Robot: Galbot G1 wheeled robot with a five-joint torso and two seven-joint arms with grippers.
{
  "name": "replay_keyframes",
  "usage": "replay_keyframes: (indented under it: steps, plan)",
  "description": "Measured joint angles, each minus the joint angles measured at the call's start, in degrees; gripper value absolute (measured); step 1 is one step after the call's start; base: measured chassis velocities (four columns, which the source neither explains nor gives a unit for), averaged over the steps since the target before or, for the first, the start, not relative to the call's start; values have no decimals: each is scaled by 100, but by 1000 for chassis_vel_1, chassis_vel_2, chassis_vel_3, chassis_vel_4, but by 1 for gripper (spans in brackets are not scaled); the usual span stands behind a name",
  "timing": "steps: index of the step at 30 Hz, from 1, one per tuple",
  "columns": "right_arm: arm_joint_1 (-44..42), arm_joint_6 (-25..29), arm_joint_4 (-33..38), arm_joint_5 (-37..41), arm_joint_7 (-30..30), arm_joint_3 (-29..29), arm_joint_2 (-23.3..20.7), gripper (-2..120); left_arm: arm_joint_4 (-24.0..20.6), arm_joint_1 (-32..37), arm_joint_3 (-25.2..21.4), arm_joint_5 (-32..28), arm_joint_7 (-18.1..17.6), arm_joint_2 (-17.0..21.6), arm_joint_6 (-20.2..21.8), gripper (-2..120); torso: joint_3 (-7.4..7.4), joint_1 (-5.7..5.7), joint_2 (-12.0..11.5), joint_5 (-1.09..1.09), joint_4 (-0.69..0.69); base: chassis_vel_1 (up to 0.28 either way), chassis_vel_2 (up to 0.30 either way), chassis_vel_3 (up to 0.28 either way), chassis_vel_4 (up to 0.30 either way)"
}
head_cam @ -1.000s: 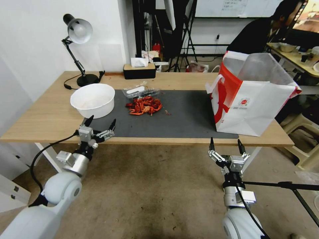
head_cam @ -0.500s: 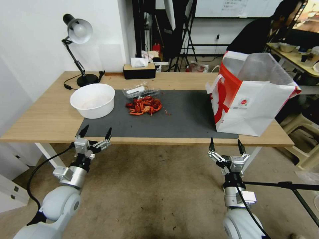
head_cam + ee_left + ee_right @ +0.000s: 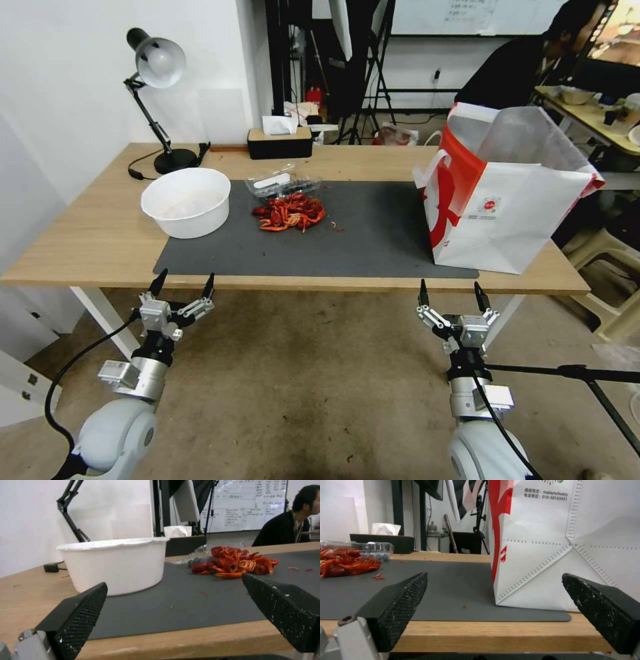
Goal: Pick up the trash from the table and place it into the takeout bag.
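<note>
Both grippers hang just off the table's point(image 3: 93, 247) near edge, left point(image 3: 184, 285) and right point(image 3: 449, 295) spread, gripping nothing. Bowl point(image 3: 186, 201) sits at the mat's left end, shells point(image 3: 289, 212) just right of it; bag point(image 3: 507, 193) stands at the mat's right end. Bag contents hidden.

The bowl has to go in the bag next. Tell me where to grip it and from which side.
Grip the white bowl by its thin rim, probably the near wall, one finger inside and one outside, coming down from above. It stands upright and open-topped, and looks too wide to span. The left gripper, open just off the table's near edge, is nearest.
</note>
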Motion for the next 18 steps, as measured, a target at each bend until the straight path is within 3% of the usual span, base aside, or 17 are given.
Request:
replay_keyframes:
  steps: [18]
  plan:
    - [0,14,-7,-8,-5,1,6,100,12,-20,1,-13,20,20,-6,100,0,1,0,-1,0,0,0,0,0]
